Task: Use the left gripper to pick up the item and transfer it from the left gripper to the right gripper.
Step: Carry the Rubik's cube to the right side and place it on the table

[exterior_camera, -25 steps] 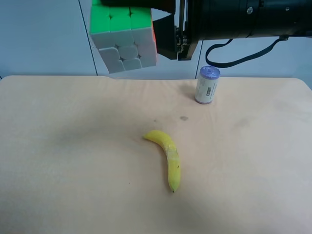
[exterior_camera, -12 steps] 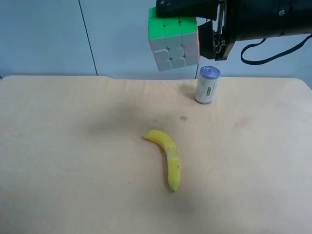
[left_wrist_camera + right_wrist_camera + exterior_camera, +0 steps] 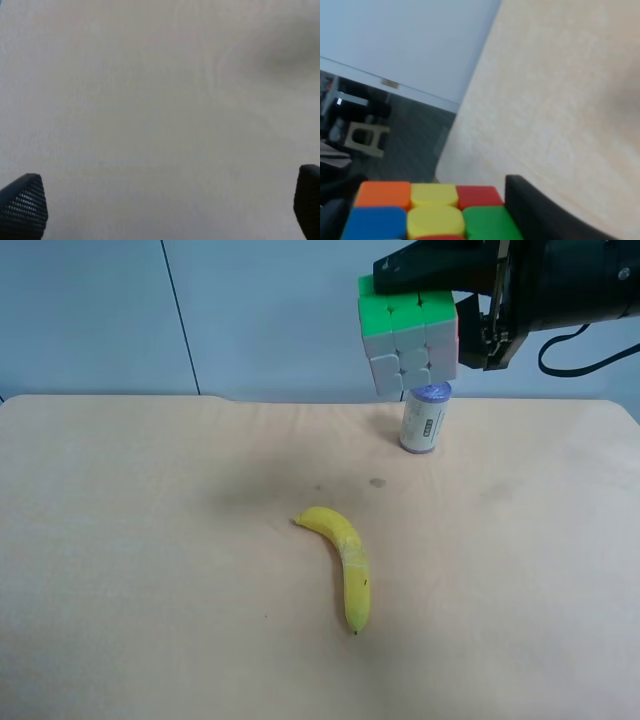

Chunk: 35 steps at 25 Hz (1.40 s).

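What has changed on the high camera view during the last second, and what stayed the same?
The right gripper, shut on the puzzle cube, carried it from the high view's upper left toward the right, so it now hangs just above the white can. Nothing was released or newly grasped. The banana, the can and the table stayed where they were.

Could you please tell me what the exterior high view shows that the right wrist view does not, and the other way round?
Only the exterior high view shows the banana, the white can and the cube's white and green faces. Only the right wrist view shows the cube's orange, yellow, red and blue stickers and a dark room beyond the table edge. Both show the puzzle cube held aloft in the right gripper, and the table.
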### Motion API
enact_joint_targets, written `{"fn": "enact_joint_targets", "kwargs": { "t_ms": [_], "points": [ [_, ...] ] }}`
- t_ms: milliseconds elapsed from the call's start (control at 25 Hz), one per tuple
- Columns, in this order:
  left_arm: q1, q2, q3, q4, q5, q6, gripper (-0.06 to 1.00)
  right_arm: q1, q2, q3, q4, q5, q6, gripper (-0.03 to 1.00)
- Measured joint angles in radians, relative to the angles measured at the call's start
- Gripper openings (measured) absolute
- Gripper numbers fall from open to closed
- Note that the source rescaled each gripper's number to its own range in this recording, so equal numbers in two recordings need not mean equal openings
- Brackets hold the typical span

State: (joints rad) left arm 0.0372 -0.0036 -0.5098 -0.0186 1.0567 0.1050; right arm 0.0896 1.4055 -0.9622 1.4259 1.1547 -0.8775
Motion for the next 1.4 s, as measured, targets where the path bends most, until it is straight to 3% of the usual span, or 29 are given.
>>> {"fn": "enact_joint_targets", "kwargs": {
  "t_ms": [520, 720, 1000, 1240, 1400],
  "points": [
    [0.0, 0.0, 0.0, 0.0, 0.0, 0.0, 1.0, -0.003, 0.0, 0.0, -0.276, 0.045, 0.049, 0.0],
    [0.0, 0.0, 0.0, 0.0, 0.0, 0.0, 1.0, -0.003, -0.023, 0.0, -0.431, -0.016, 0.114, 0.0],
    [0.0, 0.0, 0.0, 0.0, 0.0, 0.0, 1.0, -0.003, -0.097, 0.0, -0.754, -0.142, 0.317, 0.0],
    [0.0, 0.0, 0.0, 0.0, 0.0, 0.0, 1.0, -0.003, -0.105, 0.0, -1.148, -0.264, 0.59, 0.0],
    [0.0, 0.0, 0.0, 0.0, 0.0, 0.0, 1.0, -0.003, -0.101, 0.0, -1.347, -0.338, 0.749, 0.0]
  ]
}}
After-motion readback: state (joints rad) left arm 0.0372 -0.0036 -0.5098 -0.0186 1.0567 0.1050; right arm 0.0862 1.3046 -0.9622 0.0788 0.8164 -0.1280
